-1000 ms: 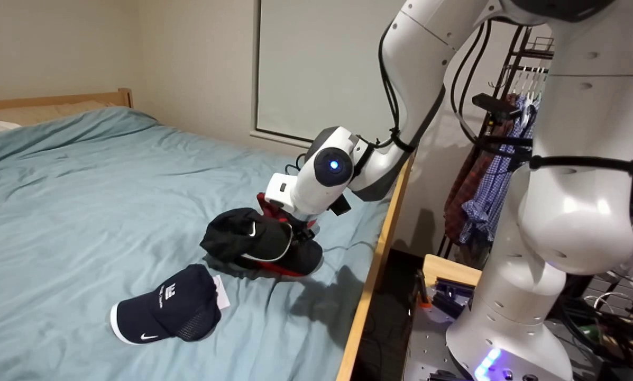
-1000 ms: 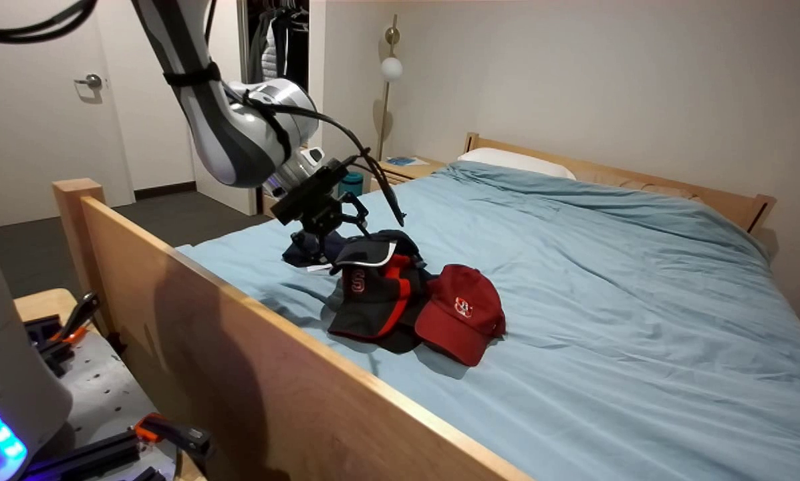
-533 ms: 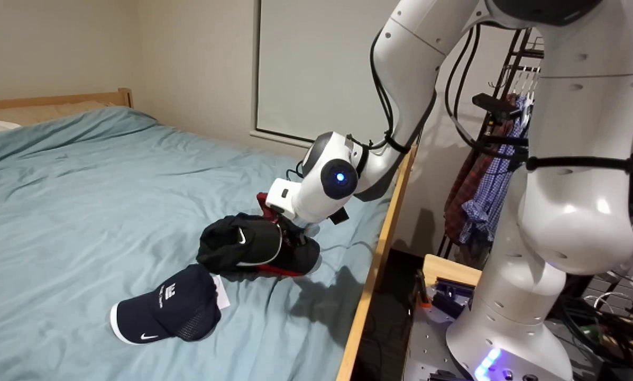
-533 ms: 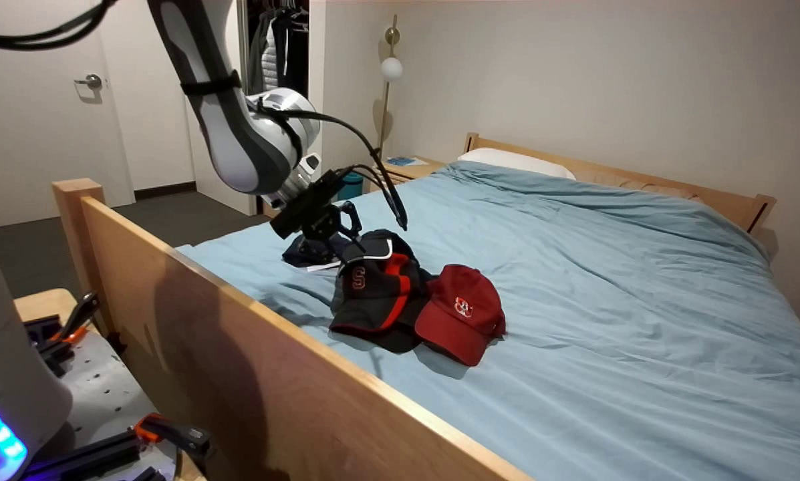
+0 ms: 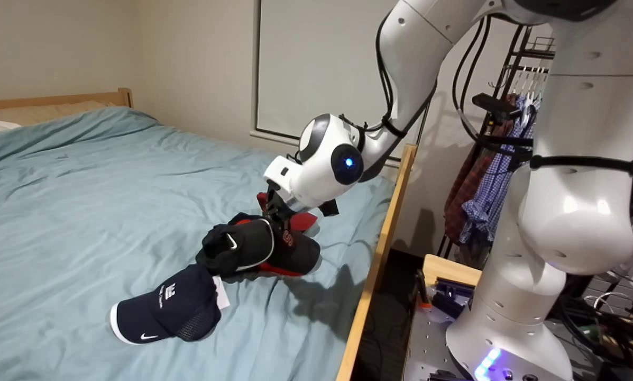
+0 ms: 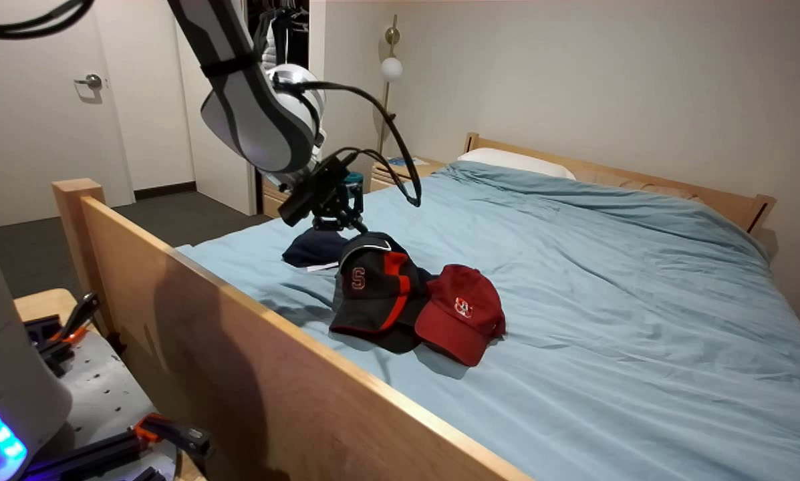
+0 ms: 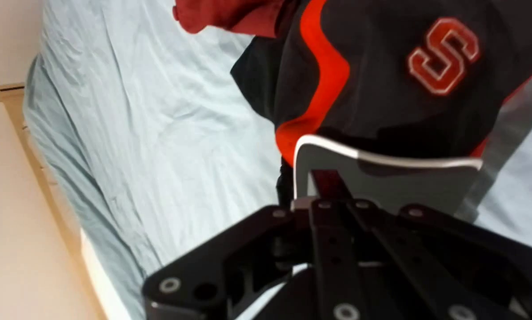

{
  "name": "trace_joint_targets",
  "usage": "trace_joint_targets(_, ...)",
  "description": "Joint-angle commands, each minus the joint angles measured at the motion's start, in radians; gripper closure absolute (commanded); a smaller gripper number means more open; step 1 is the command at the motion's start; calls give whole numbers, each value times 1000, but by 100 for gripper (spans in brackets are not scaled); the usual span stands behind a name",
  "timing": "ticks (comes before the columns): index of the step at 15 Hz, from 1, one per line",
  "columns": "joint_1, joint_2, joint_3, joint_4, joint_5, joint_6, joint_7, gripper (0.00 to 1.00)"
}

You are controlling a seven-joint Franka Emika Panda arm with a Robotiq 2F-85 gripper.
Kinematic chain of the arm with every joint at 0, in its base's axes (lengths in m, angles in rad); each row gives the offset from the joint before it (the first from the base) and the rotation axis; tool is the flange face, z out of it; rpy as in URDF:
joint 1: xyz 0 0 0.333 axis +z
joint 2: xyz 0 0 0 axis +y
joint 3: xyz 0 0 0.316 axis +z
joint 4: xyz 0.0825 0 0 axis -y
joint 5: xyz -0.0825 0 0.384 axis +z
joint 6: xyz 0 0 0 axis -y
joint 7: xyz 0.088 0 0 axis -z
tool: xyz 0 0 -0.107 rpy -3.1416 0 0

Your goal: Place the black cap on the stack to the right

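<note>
Over black cap (image 5: 248,244), arm (image 5: 412,61) bent downward, hand (image 7: 331,179) slanted, jaws together.

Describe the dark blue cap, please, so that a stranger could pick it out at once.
On the blue-covered bed, find the pile of black and red caps. Beside that pile, in the foreground of an exterior view, lies the dark blue cap, its brim edged in white. Unlike its neighbours, it has white writing on its crown and a white card beside it.

Bedroom, wide bed (image 6: 607,287), pillow (image 6: 516,163), hanging clothes (image 5: 491,182)
</note>
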Motion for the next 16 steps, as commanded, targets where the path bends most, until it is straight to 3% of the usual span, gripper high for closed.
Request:
trace_joint_targets(1, -16, -50, 3, 27, -109, 85, 148, 95)
trace_joint_targets(2, -15, -43, -2, 36, -109, 99, 147, 95)
trace_joint_targets(3, -16, -26, -14, 40, -81, 116, 85, 70)
trace_joint_targets(4, -16, -14, -23, 41, -63, 135, 39, 70)
trace_joint_targets(6, -14, 29, -42, 57, -60, 195, -69, 59)
trace_joint_targets(7, -14, 44, -36, 81, -124, 249, -35, 53)
trace_joint_targets(8, -7, 72, -61, 77, -43, 262, -154, 45)
trace_joint_targets(9, -2, 21, -43, 42, -74, 204, -42, 65)
trace_joint_targets(11, -2, 53, -53, 55, -65, 228, -95, 52)
trace_joint_targets(12, -1, 62, -56, 62, -66, 227, -107, 21)
trace_joint_targets(14, 5, 119, -85, 91, -71, 312, -261, 19)
trace_joint_targets(15, -50, 130, -37, 80, -13, 296, -374, 14)
trace_joint_targets(16, 25, 149, -113, 86, -11, 303, -415, 8)
